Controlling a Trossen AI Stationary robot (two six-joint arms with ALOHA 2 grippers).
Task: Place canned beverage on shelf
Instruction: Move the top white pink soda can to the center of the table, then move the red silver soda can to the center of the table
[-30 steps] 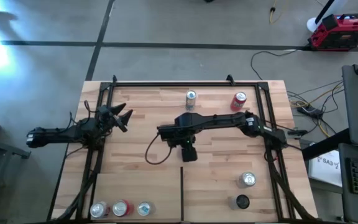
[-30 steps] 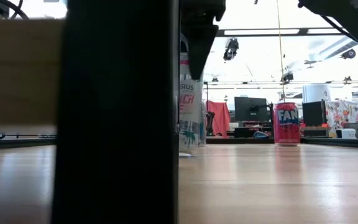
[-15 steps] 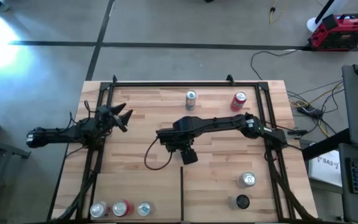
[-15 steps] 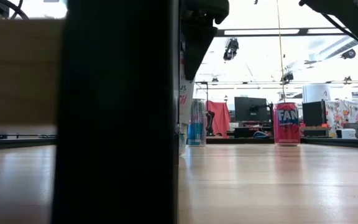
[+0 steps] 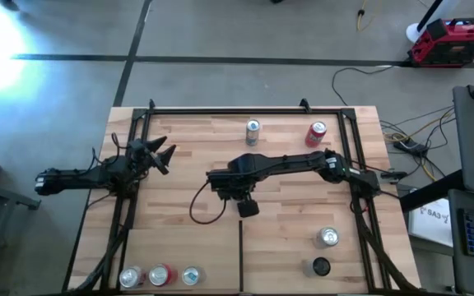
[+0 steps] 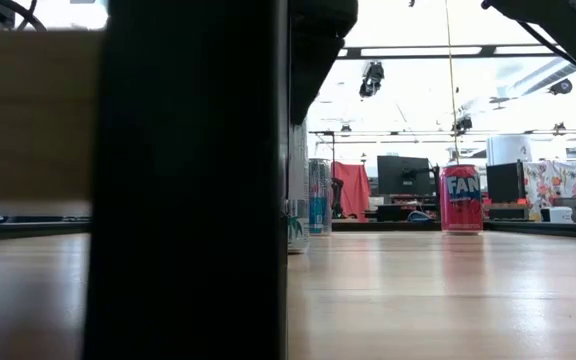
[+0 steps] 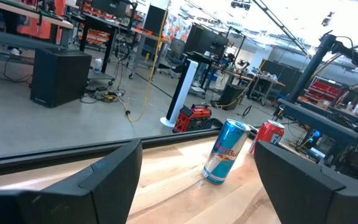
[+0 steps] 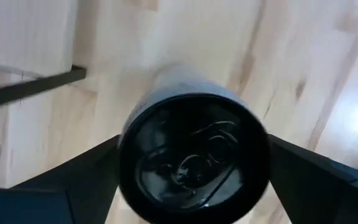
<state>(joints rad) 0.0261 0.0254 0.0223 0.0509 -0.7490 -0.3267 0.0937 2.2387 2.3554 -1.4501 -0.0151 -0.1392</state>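
Observation:
My right gripper [image 5: 246,205] is over the middle of the wooden shelf [image 5: 188,177], open around a pale can with a dark top [image 8: 194,165]. In the low view only a thin strip of this can [image 6: 297,190] shows beside a black post. The thin black divider strip [image 5: 240,255] runs from just near the can to the near edge. My left gripper [image 5: 164,154] is open and empty over the shelf's left rail; its fingers frame a slim blue can [image 7: 225,151]. My right gripper has the can between its two fingers [image 8: 89,171], one on each side of the can's wall just below the top rim [image 8: 129,155]. The fingers come from above, pointing down. The can stands upright; its bottom rests on the shelf.
The blue can [image 5: 253,129] and a red can [image 5: 317,131] stand at the far edge. A silver-topped can [image 5: 327,238] and a dark-topped one [image 5: 321,266] stand near right. Three cans [image 5: 161,275] stand near left. Black rails [image 5: 220,109] frame the board.
My right gripper has carried the can a little toward the table's left edge, upright all the while. In the low view the can has slid behind the black post, uncovering the blue can behind it.

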